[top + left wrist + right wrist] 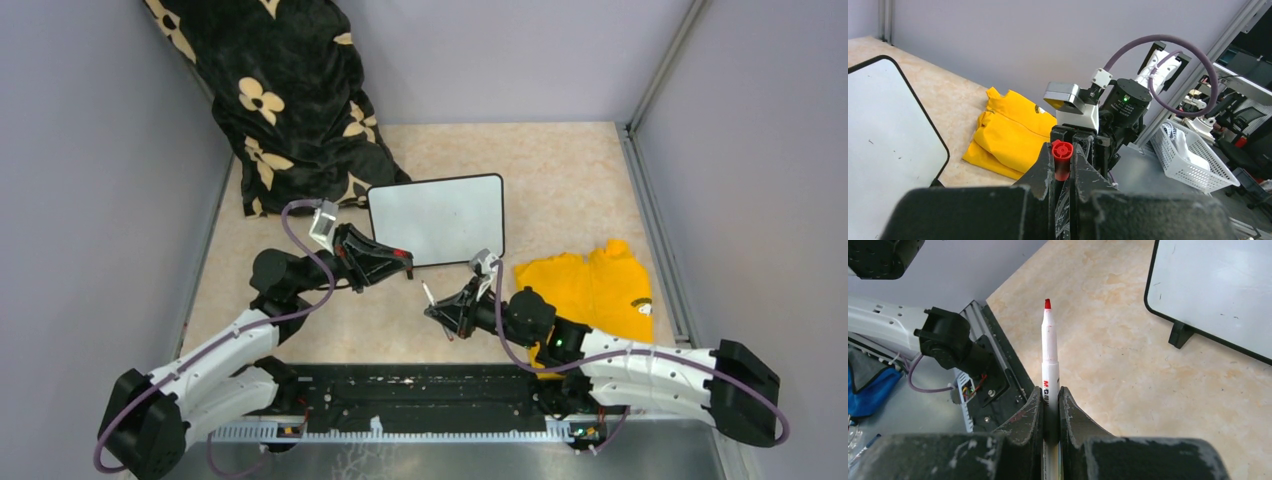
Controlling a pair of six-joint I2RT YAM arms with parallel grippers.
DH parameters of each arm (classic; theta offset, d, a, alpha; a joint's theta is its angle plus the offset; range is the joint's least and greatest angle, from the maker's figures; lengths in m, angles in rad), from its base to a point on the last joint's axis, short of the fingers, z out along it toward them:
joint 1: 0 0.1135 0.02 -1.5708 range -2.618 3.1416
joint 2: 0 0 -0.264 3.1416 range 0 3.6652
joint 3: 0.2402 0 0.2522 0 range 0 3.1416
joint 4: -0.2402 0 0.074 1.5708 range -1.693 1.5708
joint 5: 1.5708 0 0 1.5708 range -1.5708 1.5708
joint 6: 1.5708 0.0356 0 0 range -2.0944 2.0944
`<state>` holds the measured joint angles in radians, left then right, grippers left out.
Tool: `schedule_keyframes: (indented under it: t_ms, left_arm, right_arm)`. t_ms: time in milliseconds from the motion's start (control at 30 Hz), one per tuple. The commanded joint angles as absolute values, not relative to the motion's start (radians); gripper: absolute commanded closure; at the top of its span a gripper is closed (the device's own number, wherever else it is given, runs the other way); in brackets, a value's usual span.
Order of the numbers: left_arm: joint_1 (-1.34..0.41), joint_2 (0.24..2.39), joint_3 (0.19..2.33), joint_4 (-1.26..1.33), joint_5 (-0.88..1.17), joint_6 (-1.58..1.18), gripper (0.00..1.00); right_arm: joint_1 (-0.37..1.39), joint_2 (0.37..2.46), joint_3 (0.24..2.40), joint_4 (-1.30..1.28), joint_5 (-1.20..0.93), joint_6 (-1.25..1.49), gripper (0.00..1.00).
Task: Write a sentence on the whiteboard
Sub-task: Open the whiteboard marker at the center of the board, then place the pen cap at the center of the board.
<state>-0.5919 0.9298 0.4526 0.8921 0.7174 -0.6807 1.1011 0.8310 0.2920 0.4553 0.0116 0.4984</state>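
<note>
The whiteboard [438,218] stands on the beige table, white with a thin black frame, and it is blank; no red sentence shows on it. It also shows in the left wrist view [883,150] and in the right wrist view [1218,290]. My right gripper [1050,392] is shut on a white marker [1050,355] with its red tip bare, pointing toward the back left, in front of the board [430,298]. My left gripper [1063,157] is shut on the red marker cap [1062,159], just right of the board's near left corner [400,256].
A folded yellow garment [598,290] lies to the right of the board. A black cloth with cream flowers [290,100] is heaped at the back left. Grey walls close in the table on three sides. A white basket [1193,160] stands off the table.
</note>
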Motion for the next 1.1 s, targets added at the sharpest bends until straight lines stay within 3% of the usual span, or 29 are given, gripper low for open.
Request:
schedule_keyframes:
  t_ms: [0,100,233,500,767,933,1067]
  left_arm:
    - [-0.591,0.921,0.448,0.915,0.692,-0.661,1.00]
    - [-0.590,0.899,0.468,0.796,0.612,-0.606,1.00]
    - [-0.590,0.839,0.579,0.385,0.396,-0.493,1.00]
    - [-0.584,0.787,0.728,-0.301,-0.179,-0.415,1.00]
    - [-0.556,1.062,0.819,-0.522,-0.283,-0.445,1.00]
    - [-0.382,1.239,0.843,-0.524,-0.134,-0.495,1.00]
    - [-0.351,1.337,0.851,-0.494,-0.107,-0.489,1.00]
  right_arm:
    - [1.095,0.779,0.313,0.451,0.063,0.494,1.00]
    - [1.094,0.712,0.327,0.372,0.149,0.478,1.00]
    - [1.094,0.595,0.357,0.181,0.364,0.482,1.00]
    - [1.094,0.556,0.430,-0.041,0.551,0.441,1.00]
    - [1.094,0.591,0.418,0.023,0.495,0.418,1.00]
    - [1.094,0.586,0.419,0.040,0.481,0.398,1.00]
    - [1.094,0.578,0.423,0.049,0.465,0.378,1.00]
